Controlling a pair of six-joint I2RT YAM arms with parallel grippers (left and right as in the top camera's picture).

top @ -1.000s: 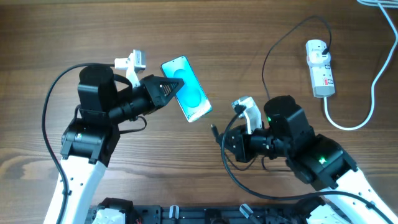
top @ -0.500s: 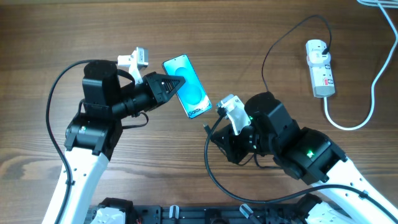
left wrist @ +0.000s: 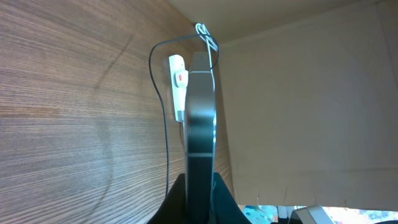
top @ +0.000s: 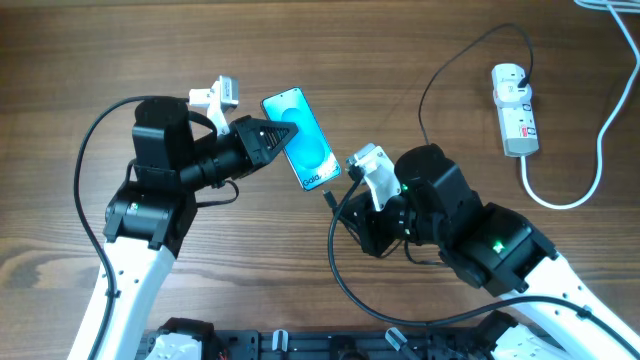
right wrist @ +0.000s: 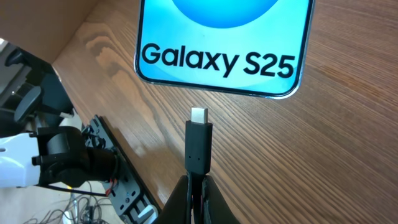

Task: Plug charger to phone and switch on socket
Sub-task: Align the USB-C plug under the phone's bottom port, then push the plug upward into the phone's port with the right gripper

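Observation:
My left gripper [top: 278,142] is shut on the phone [top: 302,139], holding it off the table with its turquoise screen up; in the left wrist view the phone [left wrist: 201,118] shows edge-on between the jaws. My right gripper [top: 345,205] is shut on the charger connector [right wrist: 199,140], a black plug with a metal tip pointing at the phone's bottom edge [right wrist: 221,59], a small gap apart. The black charger cable [top: 440,75] runs up to the white socket [top: 515,110] at the far right. The socket also shows in the left wrist view [left wrist: 178,84].
The socket's thick white cord [top: 590,170] loops along the right edge of the wooden table [top: 200,40]. A black rail [top: 300,345] lies along the front edge between the arm bases.
My right gripper has moved left and up with the connector, closing on the phone's bottom edge. My left gripper shifted the phone slightly up and right early on, then held still.

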